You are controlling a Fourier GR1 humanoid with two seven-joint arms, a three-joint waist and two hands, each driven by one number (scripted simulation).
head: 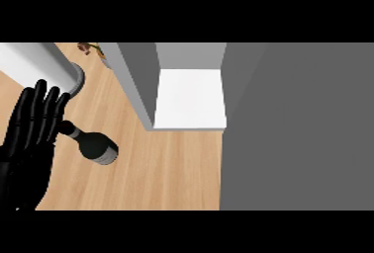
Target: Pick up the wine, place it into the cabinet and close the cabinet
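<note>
The wine bottle (95, 145) is dark with a pale band near its base. It lies on the wooden counter (161, 173), neck pointing up-left. My left hand (29, 143) shows at the left edge with its fingers straight and pointing up. The lower parts of the fingers are beside the end of the bottle's neck; I cannot tell if they touch it. The cabinet (190, 99) stands open to the right of the bottle, with a white inner shelf showing. Its grey panel (135, 84) runs along the shelf's left side. My right hand is out of view.
A wide grey surface (296, 128) fills the right of the view. A white rounded object (40, 64) sits at the top left, just above my left hand. A small brown item (90, 48) lies at the counter's far edge.
</note>
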